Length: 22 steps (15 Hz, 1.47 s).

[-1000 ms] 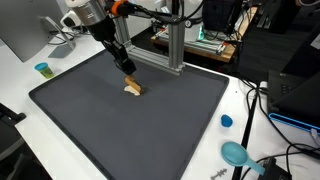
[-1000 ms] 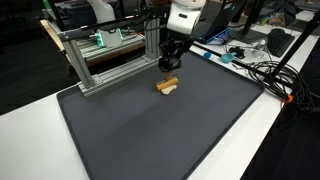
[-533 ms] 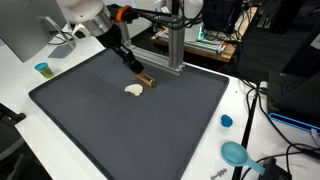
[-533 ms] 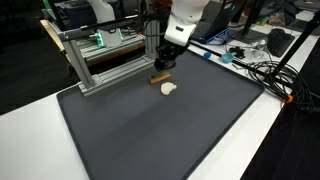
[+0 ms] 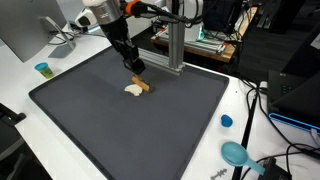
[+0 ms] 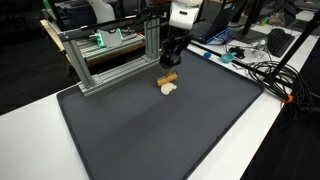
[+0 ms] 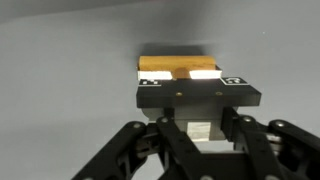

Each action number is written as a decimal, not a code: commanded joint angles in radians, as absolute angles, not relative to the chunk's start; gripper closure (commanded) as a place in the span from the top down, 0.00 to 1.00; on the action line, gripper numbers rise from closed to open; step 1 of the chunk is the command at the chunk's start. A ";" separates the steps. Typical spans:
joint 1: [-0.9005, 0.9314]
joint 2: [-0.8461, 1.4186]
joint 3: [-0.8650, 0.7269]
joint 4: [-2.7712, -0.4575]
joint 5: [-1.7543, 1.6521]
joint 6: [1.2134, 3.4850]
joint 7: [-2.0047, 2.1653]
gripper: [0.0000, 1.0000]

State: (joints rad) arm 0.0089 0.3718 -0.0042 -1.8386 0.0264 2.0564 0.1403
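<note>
The fingers [image 6: 170,64] are clamping shut on the wooden block [image 5: 144,84]. The block is held above the dark mat [image 5: 100,130] covering the surface, at 1 o'clock of the white piece [image 5: 132,90], just beside it. The grasp is done; release is not.

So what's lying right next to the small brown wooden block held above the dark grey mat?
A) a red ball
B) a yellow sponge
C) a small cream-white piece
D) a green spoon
C: a small cream-white piece lies right beside the small brown wooden block held above the dark grey mat.
</note>
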 commanded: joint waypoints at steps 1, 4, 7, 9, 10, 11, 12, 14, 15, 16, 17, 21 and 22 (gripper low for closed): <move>0.041 0.193 0.005 -2.076 0.005 2.288 0.139 0.22; 0.069 0.086 0.000 -2.225 -0.052 2.409 0.188 0.22; 0.058 0.014 -0.005 -2.333 -0.062 2.540 0.243 0.22; 0.043 -0.032 -0.010 -2.395 -0.044 2.612 0.273 0.22; 0.035 -0.054 -0.013 -2.422 -0.047 2.632 0.288 0.22; 0.027 -0.066 -0.016 -2.439 -0.046 2.643 0.296 0.22; 0.020 -0.079 -0.015 -2.455 -0.040 2.646 0.288 0.22; 0.015 -0.026 -0.007 -2.408 -0.042 2.620 0.267 0.47; 0.011 -0.037 -0.007 -2.420 -0.041 2.622 0.267 0.22; 0.009 -0.022 -0.007 -2.411 -0.052 2.630 0.279 0.22; 0.006 -0.003 -0.009 -2.396 -0.057 2.633 0.290 0.22; 0.002 0.048 -0.018 -2.359 -0.071 2.644 0.317 0.22; 0.002 0.059 -0.020 -2.349 -0.067 2.642 0.315 0.22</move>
